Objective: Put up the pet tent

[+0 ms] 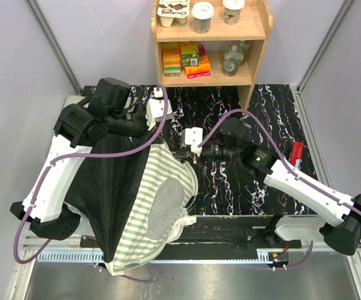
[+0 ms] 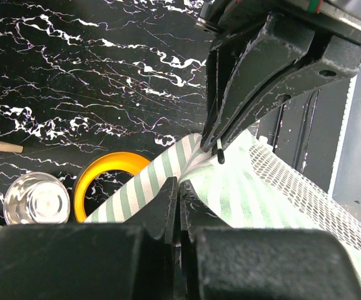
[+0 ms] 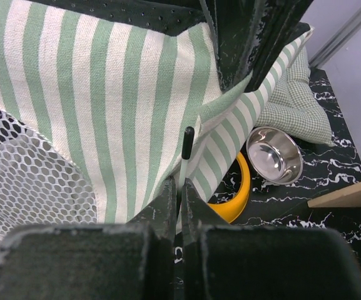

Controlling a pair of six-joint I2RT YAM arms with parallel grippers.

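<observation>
Though half-hidden by its folds, left pincer (image 2: 195,164) and right pincer (image 3: 203,134) both clenched on the pet tent (image 1: 161,187).

The right pincer (image 3: 179,183) clamps a thin pole (image 3: 186,145) of the pet tent (image 3: 105,94), near a steel bowl (image 3: 274,156).

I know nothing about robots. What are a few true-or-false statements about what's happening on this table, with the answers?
1. Both arms have their jaws shut on the striped tent. True.
2. The tent's stripes are red and white. False: they are green and white.
3. A shiny metal bowl sits next to a yellow ring. True.
4. The wooden shelf at the back is bare. False: it holds boxes and cups.
5. The tent has a white mesh panel. True.
</observation>
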